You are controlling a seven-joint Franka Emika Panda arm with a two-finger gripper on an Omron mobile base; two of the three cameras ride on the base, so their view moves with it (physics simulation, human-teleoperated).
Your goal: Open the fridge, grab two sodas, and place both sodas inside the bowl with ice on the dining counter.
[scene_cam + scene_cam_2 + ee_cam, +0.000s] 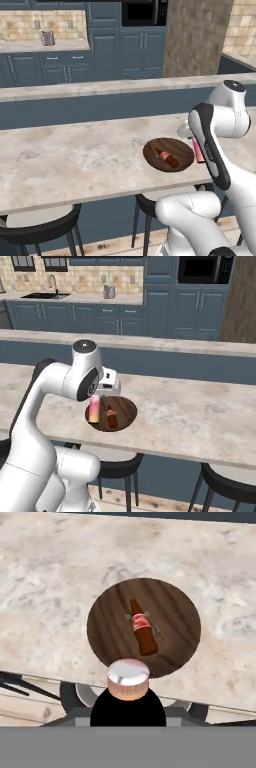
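Pink bottle (pixel 198 150) half behind the arm; hand's fingertips hidden by its cap.

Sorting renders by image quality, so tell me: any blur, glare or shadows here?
Left base view: sharp, flat light, no glare on the counter. Right base view: the same; bowl casts hardly any shadow. Hand view: the pink bottle looms large and close, cola bottle crisp.

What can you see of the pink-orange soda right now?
The pink-orange soda is a slim bottle, pink above and orange toward its base, plastic-looking, upright and whole. It hangs under the hand, which is shut on its top, over the near edge of the wooden bowl on the dining counter. The hand view looks down its length onto a whitish cap end. Whether its base touches the bowl can't be told. The cola bottle lies beside it, apart.
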